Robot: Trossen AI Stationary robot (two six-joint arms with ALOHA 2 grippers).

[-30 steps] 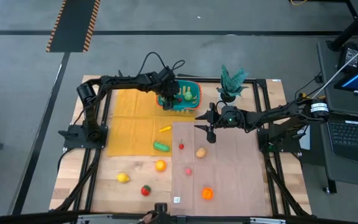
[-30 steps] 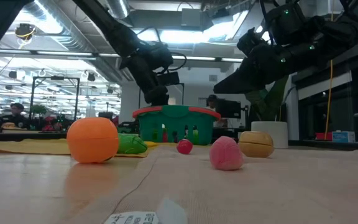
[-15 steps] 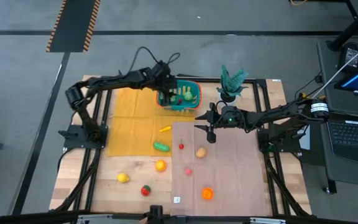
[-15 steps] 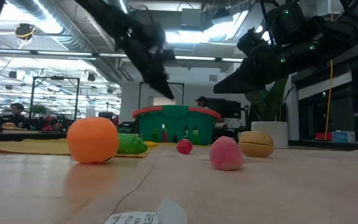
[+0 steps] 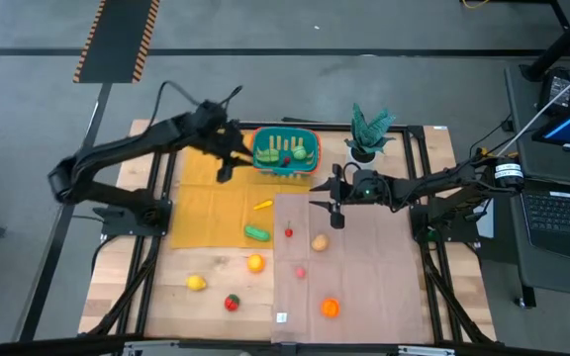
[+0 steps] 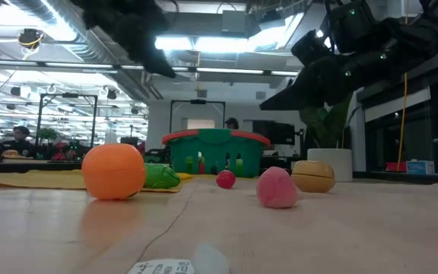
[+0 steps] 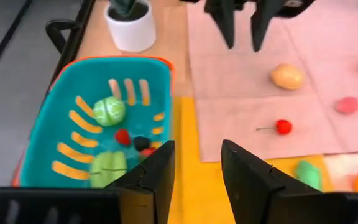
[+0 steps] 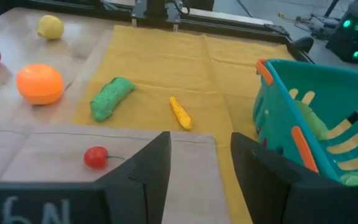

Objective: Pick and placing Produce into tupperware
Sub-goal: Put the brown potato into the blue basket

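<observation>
Fingers of the left gripper [image 5: 225, 164] have pulled away from the tupperware [image 5: 285, 150] since a second ago and now hover over the yellow cloth [image 5: 206, 203] beside it, parted with nothing between them. Right gripper [image 5: 335, 211] (unmoved) hangs spread and empty above the pink mat [image 5: 364, 272], near the cherry [image 5: 289, 232].

Both dark arms raised above the table, nothing held in either.

The left arm reaches in from the left edge, its black two-fingered left pincer [image 5: 224, 158] empty with the fingers [image 7: 156, 176] parted. The right arm stretches across from the right side, its right pincer [image 5: 335, 213] pointing mostly level to the left, likewise parted and empty.
</observation>
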